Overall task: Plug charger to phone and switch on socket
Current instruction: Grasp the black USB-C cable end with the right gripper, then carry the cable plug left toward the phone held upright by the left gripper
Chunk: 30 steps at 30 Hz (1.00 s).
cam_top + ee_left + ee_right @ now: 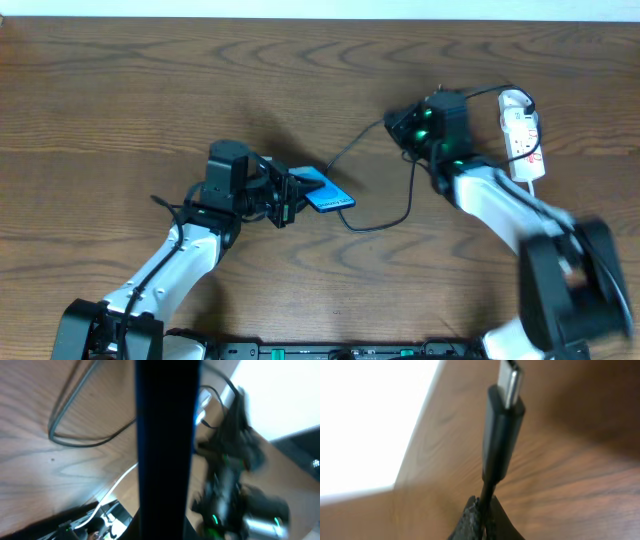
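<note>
Silver-tipped thin black charger cable [504, 420] sits pinched in the right gripper [482, 521] toward the far edge; left gripper [288, 197] clamps the cyan-screened black phone [328, 192] midway between side edges; unplugging just done, next needs cable put down.

Wooden table [120, 80] — brown, grained.

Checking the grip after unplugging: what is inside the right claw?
The charger, by its thin cable, is pinched in the right claw, plug tip standing out beyond the pads. The clamped stretch is covered by them.
</note>
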### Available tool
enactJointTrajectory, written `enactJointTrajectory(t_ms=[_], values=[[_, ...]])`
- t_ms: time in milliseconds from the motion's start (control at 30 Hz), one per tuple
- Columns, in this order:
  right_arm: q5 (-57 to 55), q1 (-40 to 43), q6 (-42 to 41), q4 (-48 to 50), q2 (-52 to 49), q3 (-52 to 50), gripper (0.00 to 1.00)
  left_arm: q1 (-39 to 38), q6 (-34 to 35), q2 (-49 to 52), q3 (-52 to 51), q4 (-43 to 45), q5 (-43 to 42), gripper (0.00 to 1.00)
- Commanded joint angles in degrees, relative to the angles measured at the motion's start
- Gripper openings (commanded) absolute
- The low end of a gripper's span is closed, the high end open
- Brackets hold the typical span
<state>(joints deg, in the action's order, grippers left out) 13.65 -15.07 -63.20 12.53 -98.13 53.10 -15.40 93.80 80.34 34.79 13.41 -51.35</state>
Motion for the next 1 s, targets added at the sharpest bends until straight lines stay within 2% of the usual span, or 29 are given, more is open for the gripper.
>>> enactJointTrajectory(t_ms=[0,133,300,467,667,767,833,900,967], values=[[10.9,-0.1,22.9,-6.7,11.3,0.6,0.01,2.6,-5.5,-0.2,2.2,4.7,-4.9,0.07],[22.0,0.8,32.6,-21.7,21.4,0.6,0.01,8.1,-7.9,-0.2,2.2,16.4,-10.4,0.07],[38.5,1.2,44.6,-34.6,29.2,0.6,0.01,13.7,-7.9,-0.2,2.2,28.2,-15.5,0.07],[51.2,1.1,52.2,-41.0,29.9,0.5,0.01,15.1,-7.8,-0.2,2.2,35.2,-16.4,0.07],[62.9,1.1,60.6,-43.5,27.3,0.4,0.01,15.1,-7.8,-0.2,2.2,37.4,-16.6,0.07],[62.9,1.1,61.2,-43.7,25.3,0.4,0.01,15.1,-7.8,-0.2,2.2,37.3,-16.7,0.07],[59.1,0.9,61.1,-44.0,23.8,0.4,0.01,15.1,-7.6,-0.2,2.2,37.3,-16.6,0.07],[48.7,0.1,61.1,-46.8,21.9,0.4,0.01,15.1,-7.6,-0.2,2.2,37.3,-16.7,0.07],[31.8,-1.9,61.1,-52.0,19.0,0.4,0.01,15.1,-7.3,-0.2,2.2,37.3,-16.6,0.07]])
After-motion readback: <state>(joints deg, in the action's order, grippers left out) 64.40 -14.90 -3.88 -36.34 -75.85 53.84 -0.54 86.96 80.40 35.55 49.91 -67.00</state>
